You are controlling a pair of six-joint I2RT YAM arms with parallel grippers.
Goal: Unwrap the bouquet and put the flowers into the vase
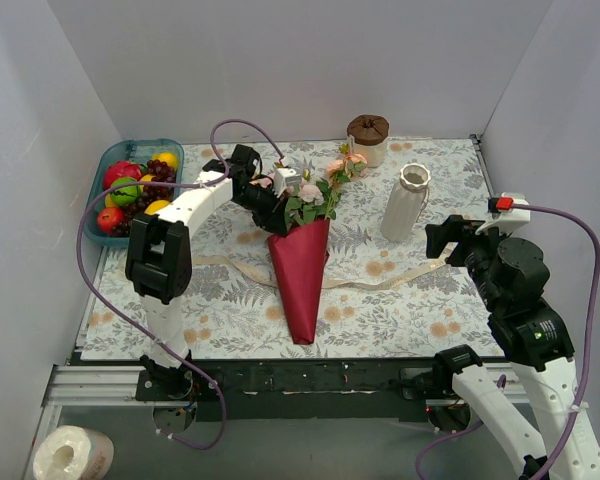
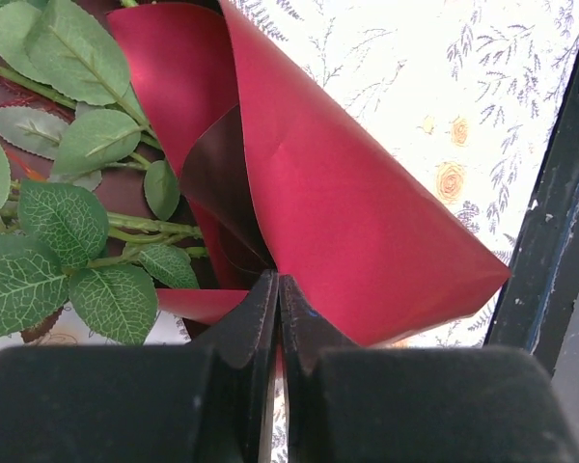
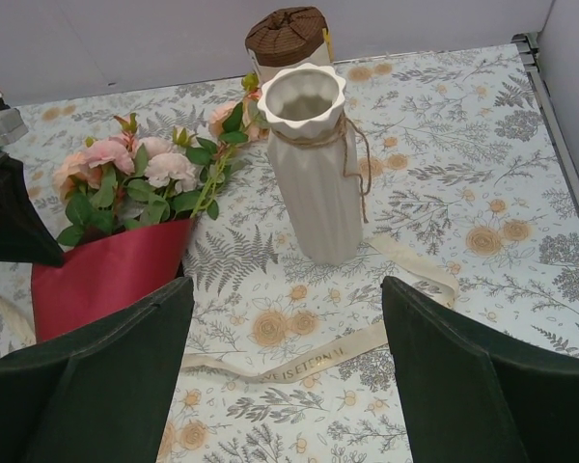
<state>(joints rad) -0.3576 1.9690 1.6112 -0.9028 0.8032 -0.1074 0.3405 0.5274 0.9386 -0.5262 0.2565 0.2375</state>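
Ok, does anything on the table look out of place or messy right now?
Only the beige ribbon, lying loose across the mat rather than tied round the bouquet. The bouquet lies on its side, an edge of its red paper pinched in the left gripper. The vase stands upright; nothing looks spilled.

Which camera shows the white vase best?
The right wrist view: the vase stands whole and close, ribs, scalloped rim and twine clear. The top external view shows it small, from above. The left wrist view misses it entirely.

Maroon-wrapped bouquet (image 1: 302,275) lies flat, pink blooms (image 1: 311,192) at the far end; white ribbed vase (image 1: 405,205) stands upright nearby.
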